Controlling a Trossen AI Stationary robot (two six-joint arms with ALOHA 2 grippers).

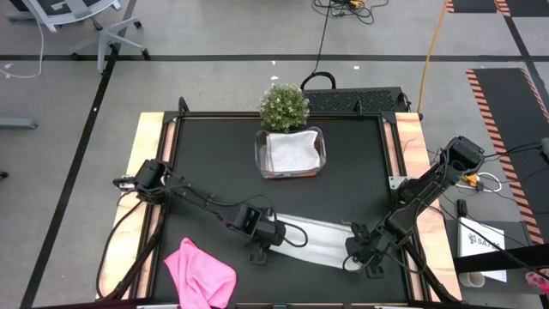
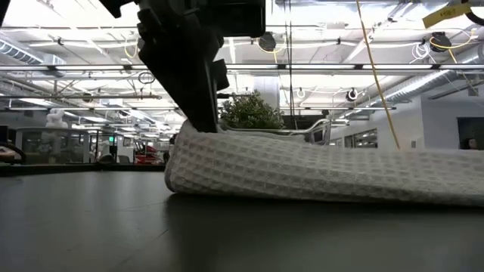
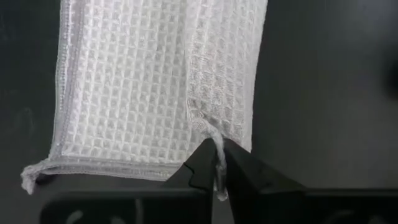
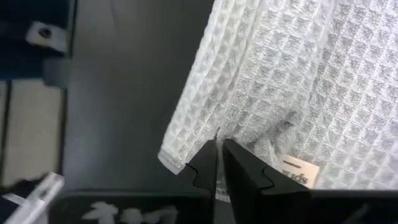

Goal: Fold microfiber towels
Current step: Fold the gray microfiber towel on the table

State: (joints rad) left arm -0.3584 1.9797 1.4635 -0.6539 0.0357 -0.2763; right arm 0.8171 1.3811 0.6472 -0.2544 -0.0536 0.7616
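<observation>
I have the light grey waffle-weave towel lying long left-to-right along the near edge, left gripper and right gripper each pinching one end.

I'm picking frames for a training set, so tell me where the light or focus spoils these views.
Low view: bright ceiling lights backlight the left arm into a silhouette, though the light grey waffle-weave towel stays readable. Left wrist view: the weave is sharp; the dark fingers are soft. Right wrist view: the cloth edge is slightly blurred. High view: even light, no glare.
</observation>
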